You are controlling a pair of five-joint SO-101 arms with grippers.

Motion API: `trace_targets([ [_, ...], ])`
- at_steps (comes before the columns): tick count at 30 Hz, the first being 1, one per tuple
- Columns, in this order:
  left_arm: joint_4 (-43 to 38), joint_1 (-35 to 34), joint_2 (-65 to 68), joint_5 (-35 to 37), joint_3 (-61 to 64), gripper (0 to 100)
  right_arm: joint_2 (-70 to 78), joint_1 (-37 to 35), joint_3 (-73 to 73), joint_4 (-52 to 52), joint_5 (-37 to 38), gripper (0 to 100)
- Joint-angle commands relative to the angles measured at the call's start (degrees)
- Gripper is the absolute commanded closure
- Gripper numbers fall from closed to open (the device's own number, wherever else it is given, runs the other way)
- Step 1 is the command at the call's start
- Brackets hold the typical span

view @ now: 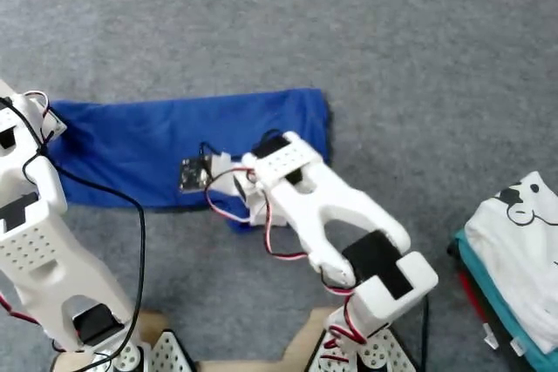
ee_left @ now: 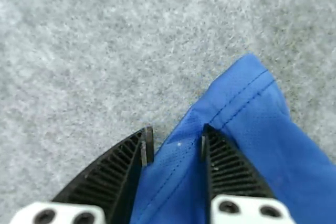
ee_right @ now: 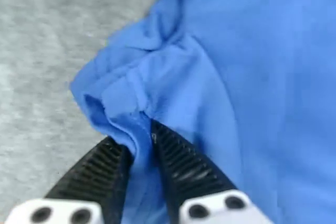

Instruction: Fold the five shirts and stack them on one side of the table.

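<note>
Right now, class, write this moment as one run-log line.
blue shirt: flat on table | left jaws: open astride its corner | right jaws: shut on its near edge | folded pile: table edge

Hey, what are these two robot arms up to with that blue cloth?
They are folding shirts. A blue shirt lies spread on the grey table. The right gripper pinches a bunch of its near edge, while the left gripper straddles the hem at the shirt's end, jaws open. At the table's right edge, a white shirt lies folded on a teal one.
</note>
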Motion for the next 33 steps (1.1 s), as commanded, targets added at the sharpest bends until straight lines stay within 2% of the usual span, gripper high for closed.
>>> trace_targets([
  [1,0.18,0.97,-3.38,0.18,-0.09,84,0.31,1.36,-10.15,6.77,0.18,99.5],
  [4,0.18,0.97,-3.38,0.18,-0.09,84,1.98,1.19,-19.03,14.24,4.13,99.5],
  [14,0.18,0.97,-3.38,0.18,-0.09,84,17.19,1.54,-51.03,28.04,13.45,99.5],
  [20,0.18,0.88,-3.38,0.18,-0.09,84,27.74,1.36,-68.26,30.07,14.86,99.5],
  [25,0.18,0.88,-3.38,0.18,-0.09,84,33.63,1.27,-73.71,30.07,16.26,98.9],
  [27,0.18,0.88,-3.38,0.18,-0.09,84,35.03,1.27,-75.03,29.80,16.00,94.0],
  [33,0.18,0.88,-3.38,0.18,-0.09,84,36.09,1.63,-80.04,29.63,14.42,66.8],
])
